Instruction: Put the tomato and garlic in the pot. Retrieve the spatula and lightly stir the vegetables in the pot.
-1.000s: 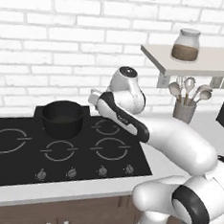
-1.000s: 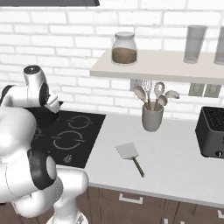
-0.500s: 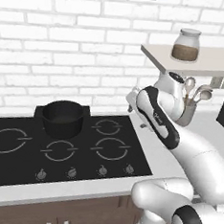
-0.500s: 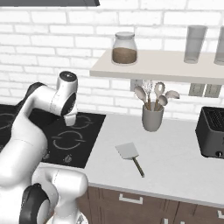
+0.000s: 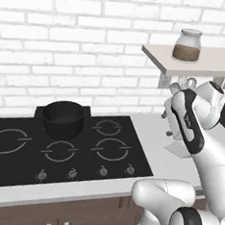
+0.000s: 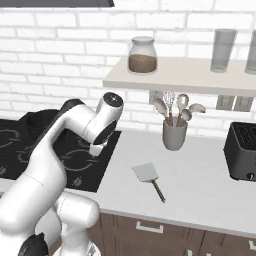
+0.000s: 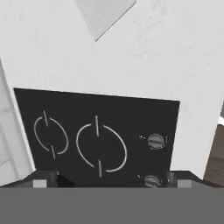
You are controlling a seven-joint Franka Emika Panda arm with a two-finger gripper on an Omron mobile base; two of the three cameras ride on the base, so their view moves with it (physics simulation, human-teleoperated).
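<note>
The spatula (image 6: 149,179) is lying flat on the white counter (image 6: 200,185), just right of the hob (image 6: 75,160) and in front of the grey utensil holder (image 6: 174,135). Its pale squarish blade is pointing back toward the hob and its thin dark handle is running out toward the counter's front edge. In the hand view a corner of that blade (image 7: 105,15) is showing at the top, beyond the hob's right-hand burners.

The gripper (image 6: 96,149) is hanging over the hob's right edge, near the spatula but apart from it, with its jaws spread wide and nothing between them (the fingertips are barely peeking in at the bottom of the hand view).

The spatula is looking light and rigid, a thin flat tool that probably slides easily on the smooth counter. The slim handle is likely the place to take hold, about midway along, with the jaws closing across its width; the blade is too broad and too flat against the surface to pinch well.

The pot (image 5: 63,120) is sitting on the hob's rear burner, well to the left of the spatula, and its contents cannot be made out.
</note>
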